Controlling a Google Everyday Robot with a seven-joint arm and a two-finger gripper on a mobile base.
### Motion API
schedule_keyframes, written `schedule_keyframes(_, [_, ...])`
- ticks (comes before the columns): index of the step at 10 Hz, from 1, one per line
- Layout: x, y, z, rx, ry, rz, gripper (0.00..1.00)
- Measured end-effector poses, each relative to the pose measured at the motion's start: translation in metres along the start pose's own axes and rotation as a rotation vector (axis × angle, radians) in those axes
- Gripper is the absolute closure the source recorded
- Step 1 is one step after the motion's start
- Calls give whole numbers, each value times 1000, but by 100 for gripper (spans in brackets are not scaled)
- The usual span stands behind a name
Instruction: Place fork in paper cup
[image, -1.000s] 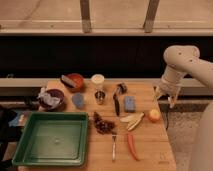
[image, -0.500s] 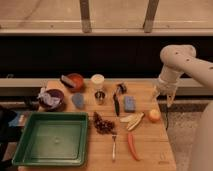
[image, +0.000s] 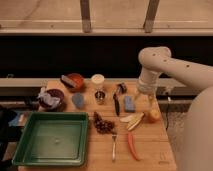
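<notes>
Near the front edge of the light wooden tabletop (image: 150, 152) lies the slim, shiny silver metal fork (image: 114, 145). It rests flat with its length running front to back, just beside the long orange carrot (image: 132, 146) on its right and close to the right rim of the big green plastic tray (image: 50, 159) on its left. Nothing touches the fork.

The pale cream cylindrical paper cup (image: 98, 81) stands upright towards the back of the tabletop, well apart from the fork. A small shiny steel cup (image: 100, 96) stands just in front of it. Between the two cups and the fork sits a dark red cluster that looks like grapes (image: 102, 124), though the view is too soft to be sure.

The white arm's tool (image: 149, 101) hangs at the right side of the tabletop, pointing down, above and just behind a round orange fruit (image: 152, 116). Its fingers stand apart, with nothing between them, and it is far from both fork and paper cup.

Left of the tool lie a blue rectangular sponge (image: 129, 103) and a dark black-handled utensil (image: 116, 102). Pale yellow curved pieces (image: 132, 121) lie in front of the sponge. At the left are a dark bowl holding a crumpled cloth (image: 51, 98) and an orange-red bowl (image: 75, 80).
</notes>
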Motion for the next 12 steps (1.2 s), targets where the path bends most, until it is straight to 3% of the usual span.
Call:
schedule_keyframes(3, [23,54,13,6,36,-141,38])
schedule_keyframes(8, [26,54,15,22,51,-157,38])
schedule_keyframes(12, [57,60,62,59,147,-190,38])
